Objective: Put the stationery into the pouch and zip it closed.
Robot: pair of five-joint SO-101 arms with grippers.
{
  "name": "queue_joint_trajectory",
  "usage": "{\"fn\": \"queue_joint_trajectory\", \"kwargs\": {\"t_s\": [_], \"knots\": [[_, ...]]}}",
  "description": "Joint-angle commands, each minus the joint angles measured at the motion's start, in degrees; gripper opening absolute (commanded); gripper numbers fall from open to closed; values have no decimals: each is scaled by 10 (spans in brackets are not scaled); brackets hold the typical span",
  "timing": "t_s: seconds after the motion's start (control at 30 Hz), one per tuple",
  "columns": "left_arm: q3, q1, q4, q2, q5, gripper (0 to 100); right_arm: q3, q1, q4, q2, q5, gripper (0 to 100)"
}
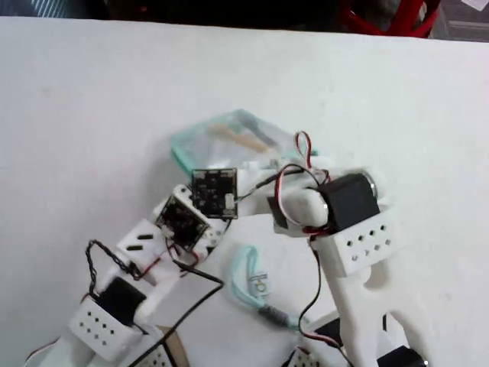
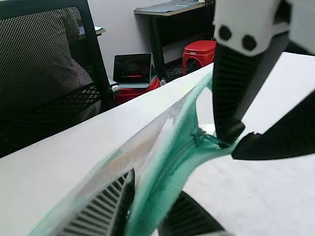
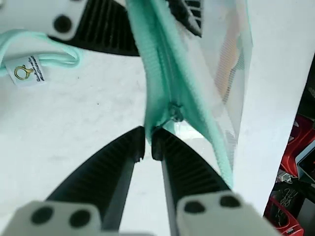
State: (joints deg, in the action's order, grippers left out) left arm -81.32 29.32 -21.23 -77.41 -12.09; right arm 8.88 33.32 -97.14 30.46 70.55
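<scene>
My left claw (image 2: 150, 197) clamps the pouch (image 1: 229, 141) on the table (image 1: 92, 99), and my right claw (image 3: 147, 142) pinches shut beside the zip slider (image 3: 174, 112), so I should pull straight along the teeth, keeping the fabric taut.

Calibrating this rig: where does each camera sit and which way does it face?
High view: fixed overhead, facing down on the white table; both arms meet at the mint-green mesh zip pouch.
Left wrist view: on the left arm, facing level along the zip; left pincer clamps the pouch.
Right wrist view: on the right arm, facing down the zip; right pincer nips it.
Shared: wrist views show each other's pincer.
</scene>
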Motion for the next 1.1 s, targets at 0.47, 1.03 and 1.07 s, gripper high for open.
{"fn": "queue_joint_trajectory", "kwargs": {"t_s": [0.47,1.03,1.07], "knots": [[17,-1,19,-6,-5,24,-4,13,157,34,-205,19],[17,-1,19,-6,-5,24,-7,-73,222,95,-326,19],[17,-1,19,-6,-5,24,-7,-73,222,97,-333,19]]}}
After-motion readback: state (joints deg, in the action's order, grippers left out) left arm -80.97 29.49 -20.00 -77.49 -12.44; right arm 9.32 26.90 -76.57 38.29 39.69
